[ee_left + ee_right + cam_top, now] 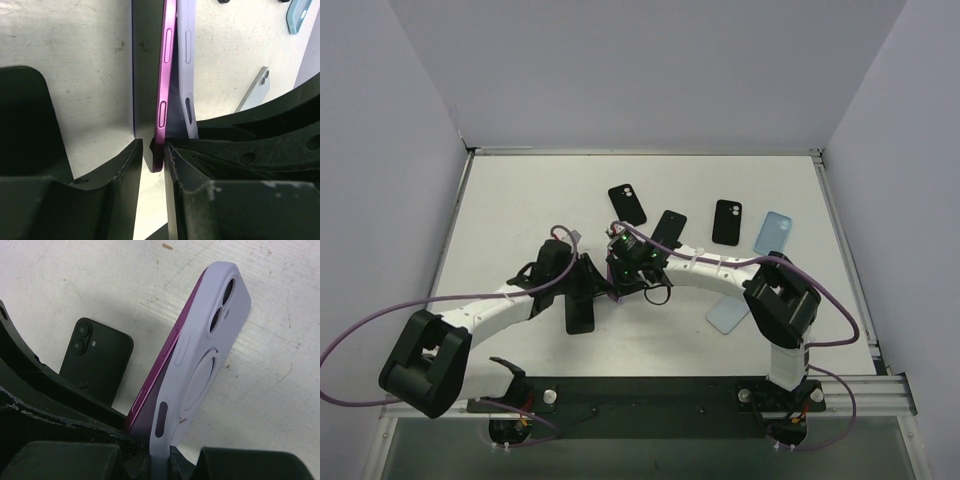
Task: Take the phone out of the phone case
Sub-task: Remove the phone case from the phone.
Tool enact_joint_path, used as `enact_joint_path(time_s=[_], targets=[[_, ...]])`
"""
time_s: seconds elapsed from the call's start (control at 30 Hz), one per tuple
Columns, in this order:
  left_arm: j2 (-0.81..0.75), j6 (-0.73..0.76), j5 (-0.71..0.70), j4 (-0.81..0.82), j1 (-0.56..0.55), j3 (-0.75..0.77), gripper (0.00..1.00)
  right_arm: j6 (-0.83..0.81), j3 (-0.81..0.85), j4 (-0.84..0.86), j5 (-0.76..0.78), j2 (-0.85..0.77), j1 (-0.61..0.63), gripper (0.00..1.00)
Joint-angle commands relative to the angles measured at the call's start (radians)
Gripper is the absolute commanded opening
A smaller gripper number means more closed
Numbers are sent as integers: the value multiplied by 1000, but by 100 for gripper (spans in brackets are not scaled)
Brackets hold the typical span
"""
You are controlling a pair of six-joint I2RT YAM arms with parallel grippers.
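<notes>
A magenta phone (167, 75) stands on edge above the table, partly out of its lilac case (186, 50). In the left wrist view my left gripper (152, 150) is closing on the phone's lower end, which sits between its black fingers (180, 165). In the right wrist view the case (210, 355) is peeled away from the phone (160, 365) along one long side. My right gripper (162, 460) is shut on the case's loose end. In the top view both grippers, left (598, 285) and right (620, 272), meet at the table's middle, and the phone is mostly hidden between them.
Two black phones or cases (627, 204) (727, 221) and a third black one (668, 228) lie behind the grippers. A light blue case (772, 232) lies at the back right. A silver phone (254, 90) lies nearby.
</notes>
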Motion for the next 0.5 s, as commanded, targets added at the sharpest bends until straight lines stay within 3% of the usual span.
enact_joint_path(time_s=[0.0, 0.23, 0.37, 0.47], targets=[[94, 39, -184, -79, -58, 52, 32, 34, -45, 33, -88, 45, 24, 0], [202, 71, -295, -189, -124, 140, 24, 38, -69, 44, -88, 14, 15, 0], [246, 92, -339, -259, -124, 192, 0, 53, -100, 56, -89, -13, -11, 0], [246, 108, -353, -307, -124, 226, 0, 64, -141, 70, -89, -44, -41, 0]])
